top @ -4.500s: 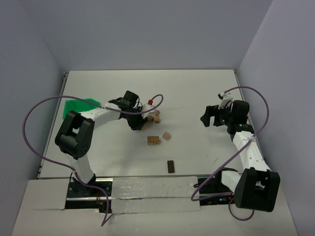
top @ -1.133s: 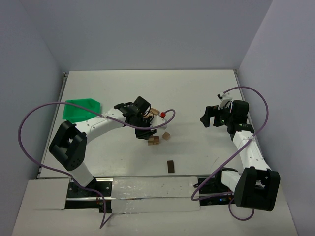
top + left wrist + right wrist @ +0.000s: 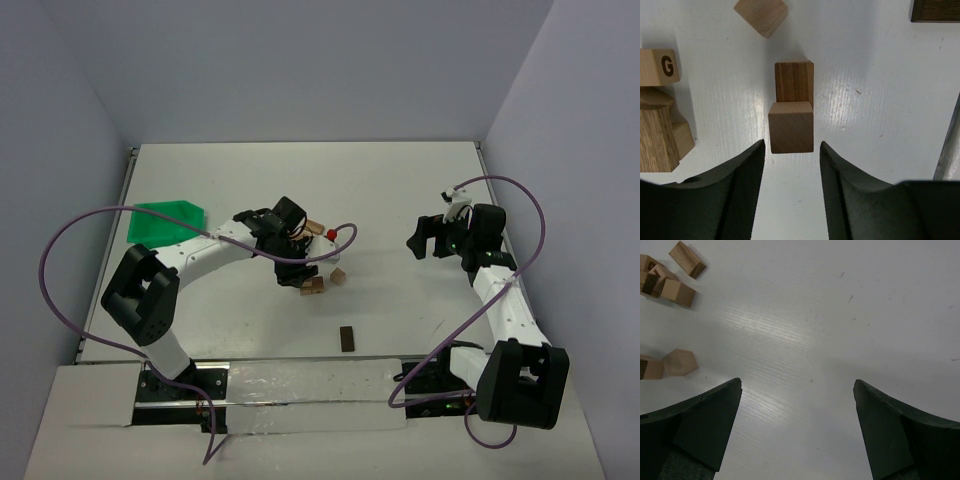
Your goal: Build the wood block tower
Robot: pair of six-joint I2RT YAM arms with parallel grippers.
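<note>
Top view: my left arm (image 3: 215,245) reaches in over the middle of the white counter (image 3: 400,190). My left jaws hang directly above the tower (image 3: 313,287), which stands a little nearer the arm bases than the loose heap of wood blocks (image 3: 316,233). Left wrist view: the tower is 2 pieces, a pale cube (image 3: 791,127) resting on a darker brown block (image 3: 794,80) whose far end shows beyond it. My left jaws stand part open on either side of the cube's near edge. A thin strip of counter shows between each finger (image 3: 737,190) and the wood, so nothing is gripped. To the left lie a block marked G (image 3: 659,66) and a coarse-grained block (image 3: 657,137), and 1 tilted cube (image 3: 761,15) lies beyond the tower, apart from it. A dark block (image 3: 347,338) lies alone nearer the bases, and a green bin (image 3: 165,220) sits near the counter's left edge. Right wrist view: my right jaws are spread wide over bare counter with nothing between them, well apart from the tower. Several loose blocks show at the left of that view, 1 loose cube (image 3: 680,362) among them.
</note>
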